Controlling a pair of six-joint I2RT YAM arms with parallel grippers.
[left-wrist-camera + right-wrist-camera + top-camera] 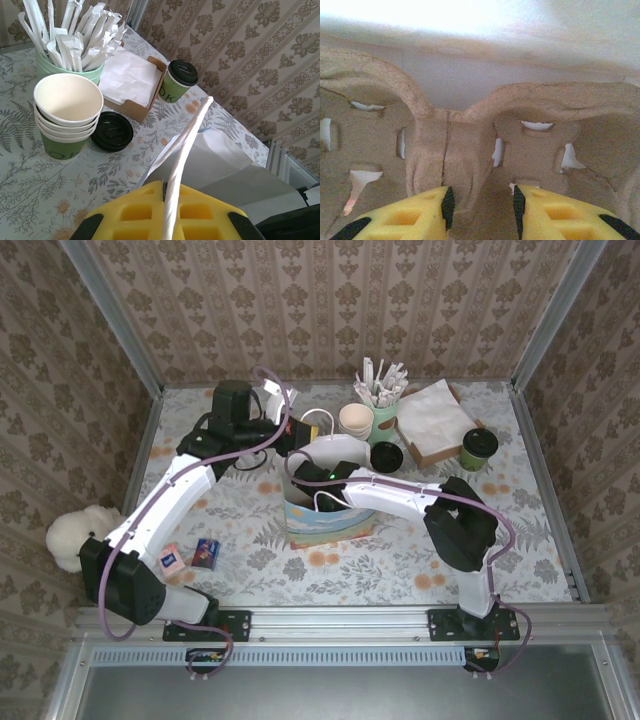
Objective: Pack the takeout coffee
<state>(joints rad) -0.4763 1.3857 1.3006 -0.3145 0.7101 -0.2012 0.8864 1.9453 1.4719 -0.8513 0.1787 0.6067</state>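
Note:
A brown moulded-pulp carrier tray lies inside the paper bag, seen close in the right wrist view with the bag's white inner wall behind it. My right gripper is down in the bag, its jaws part open by the tray's central ridge, with a gap on the right side. My left gripper is shut on the bag's white twisted handle, holding it up at the bag's far side. A stack of paper cups, cream inside, stands just beyond the bag.
A green cup of wrapped white sticks, a cardboard holder of white napkins, a black lid and a lidded green cup crowd the back right. Two small packets lie at front left.

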